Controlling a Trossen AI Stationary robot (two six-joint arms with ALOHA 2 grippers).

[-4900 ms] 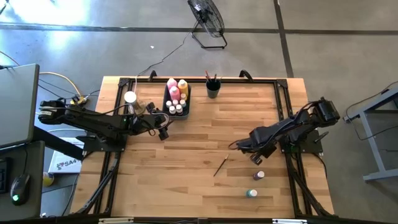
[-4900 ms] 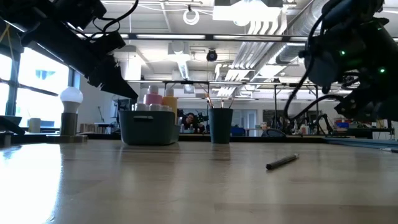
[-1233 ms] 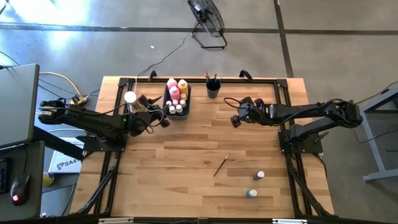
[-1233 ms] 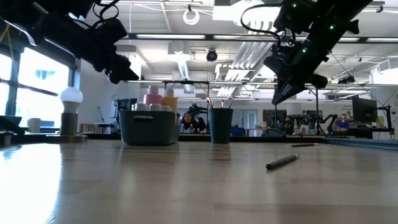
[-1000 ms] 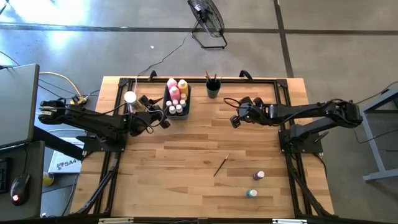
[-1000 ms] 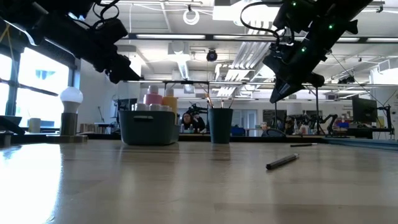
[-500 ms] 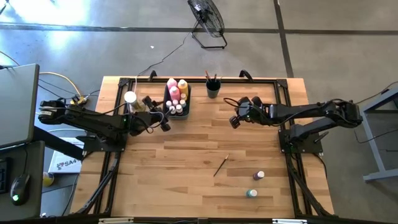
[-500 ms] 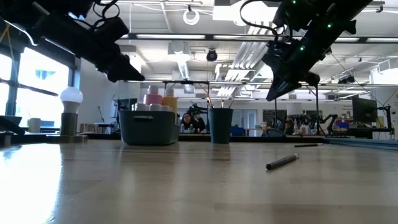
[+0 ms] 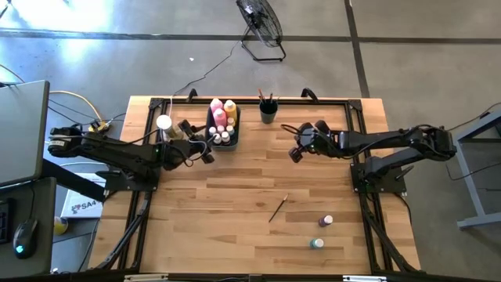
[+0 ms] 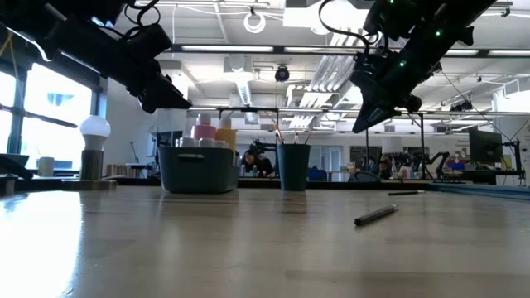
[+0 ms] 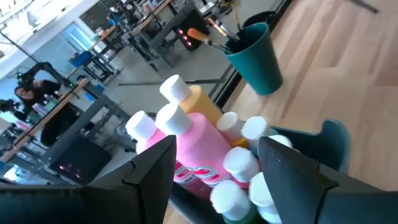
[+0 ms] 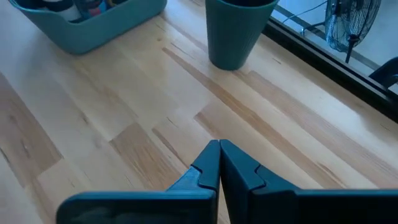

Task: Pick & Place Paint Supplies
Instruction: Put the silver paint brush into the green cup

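A teal bin (image 9: 236,125) at the far left of the table holds two pink bottles (image 11: 199,149), a yellow bottle (image 11: 200,101) and several small white-capped bottles (image 11: 239,165). A teal cup (image 9: 268,112) with brushes stands to its right. My left gripper (image 9: 205,151) hovers open at the bin's near left corner, and its fingers (image 11: 152,168) frame the bottles without touching them. My right gripper (image 9: 295,154) hangs shut above bare wood, right of and nearer than the cup. A loose paintbrush (image 9: 278,210) lies flat on the table, and two small bottles (image 9: 326,222) stand near the right front.
A white knob on a tan base (image 9: 163,123) stands just left of the bin, close beside my left arm. The second small bottle (image 9: 316,244) stands near the front edge. The middle and near left of the wooden table (image 9: 203,219) are bare.
Both grippers have moved: the left has risen a little, and the right has risen and travelled across toward the cup. Nothing on the table has moved.
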